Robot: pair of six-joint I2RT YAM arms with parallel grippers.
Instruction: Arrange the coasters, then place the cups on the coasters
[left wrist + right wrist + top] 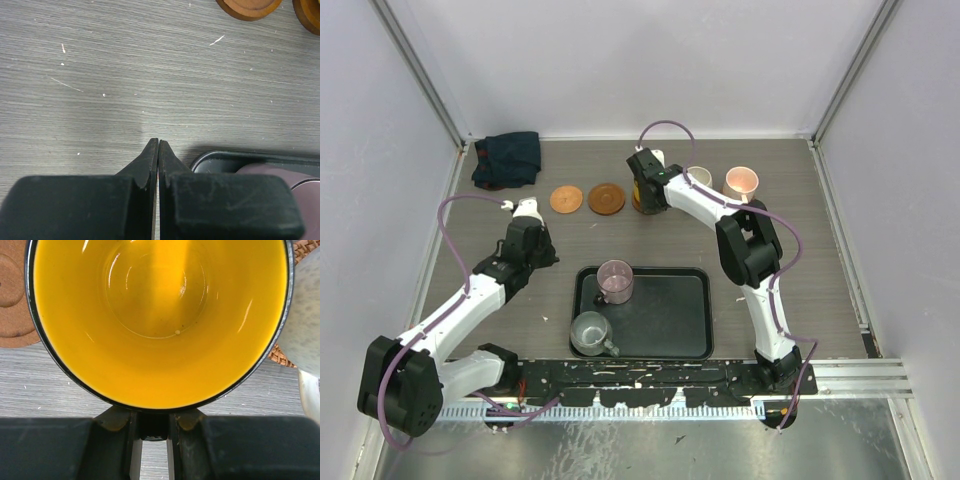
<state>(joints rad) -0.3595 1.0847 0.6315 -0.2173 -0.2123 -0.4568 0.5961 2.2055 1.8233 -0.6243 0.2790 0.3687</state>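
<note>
Right pincer [152, 429] grasps the yellow cup [160, 315] by its handle at the worktop's [800, 200] back, a bare coaster [10, 295] just left of it; left pincer [158, 143], clenched empty, sits well apart.

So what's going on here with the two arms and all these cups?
The right gripper holds the yellow cup by its handle at the far side of the table, next to two bare coasters. The cream cup and pink cup stand just to its right. The purple cup and grey-green cup sit at the black tray. The left gripper is shut, empty, over bare table.
</note>
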